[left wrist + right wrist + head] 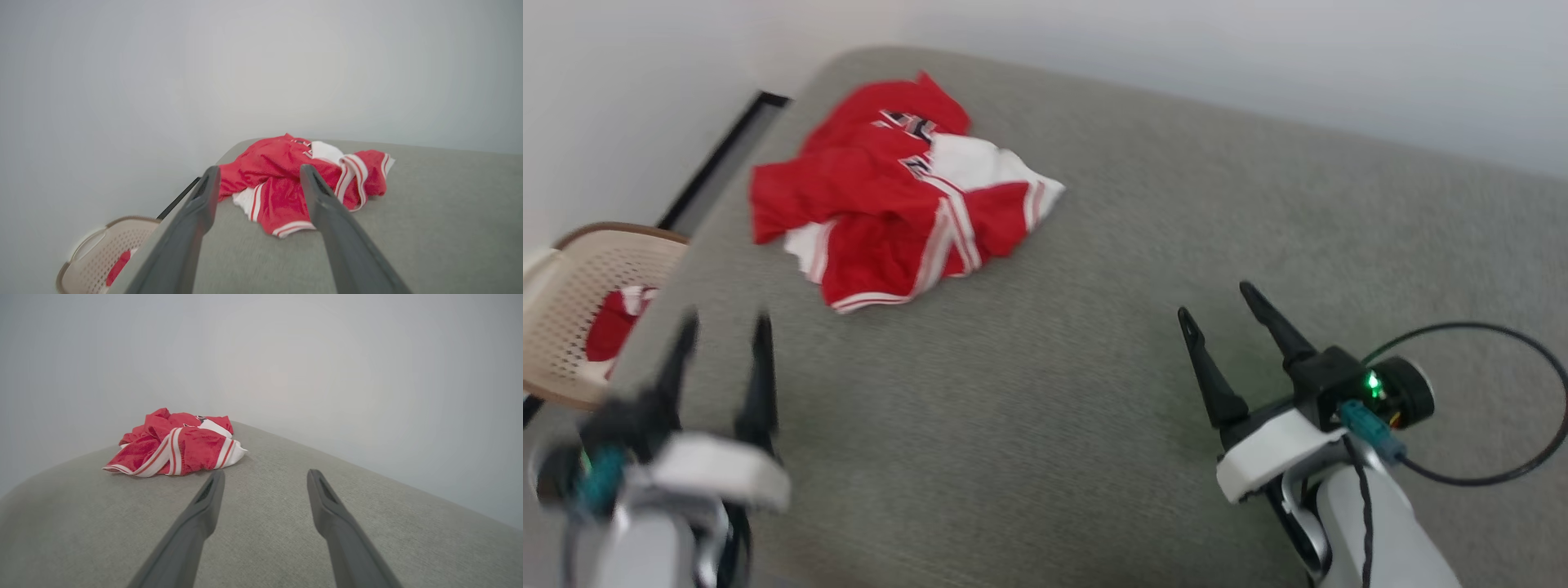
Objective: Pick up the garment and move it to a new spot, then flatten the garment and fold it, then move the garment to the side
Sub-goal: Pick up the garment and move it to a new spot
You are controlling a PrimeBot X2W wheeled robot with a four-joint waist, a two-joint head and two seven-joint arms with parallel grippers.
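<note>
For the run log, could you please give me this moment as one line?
stage: before pickup | garment: crumpled on grey surface, untouched | left pincer: open, empty | right pincer: open, empty

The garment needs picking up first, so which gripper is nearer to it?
Left. The left gripper is open, just short of the near hem of the garment. The right gripper, also open, is farther off across the grey surface.
</note>
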